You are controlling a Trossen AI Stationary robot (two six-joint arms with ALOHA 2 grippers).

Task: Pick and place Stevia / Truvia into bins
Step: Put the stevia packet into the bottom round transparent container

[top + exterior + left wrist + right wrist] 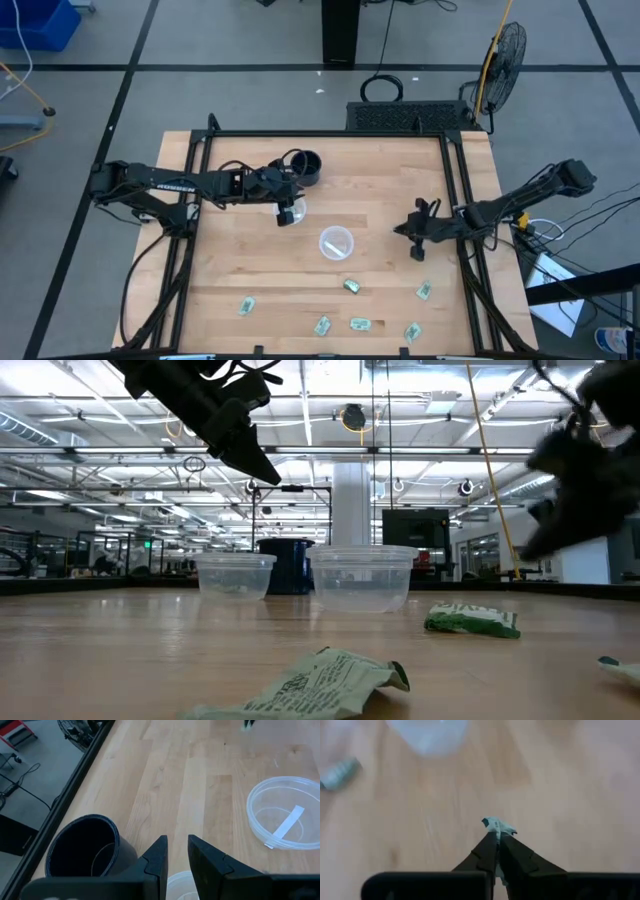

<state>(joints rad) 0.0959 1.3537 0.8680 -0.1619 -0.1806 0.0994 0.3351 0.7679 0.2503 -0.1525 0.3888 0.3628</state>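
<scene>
Several green-and-white packets lie flat near the table's near edge, e.g.. Two clear cups stand mid-table: one directly under my left gripper, the other nearer the centre. My left gripper hovers above its cup with the fingers a little apart and nothing between them. My right gripper is right of the centre cup, raised off the table and shut on a packet. My right gripper pinches a sweetener packet between its two fingers. Only a crumpled edge of the packet pokes out past the fingertips; the fingers hide the other parts. The packet is lifted clear of the table.
A black mug stands just beyond the left cup, close to my left gripper. The centre cup holds a white strip. A dark frame rail borders the table. Bare wood lies between the cups and the packets.
</scene>
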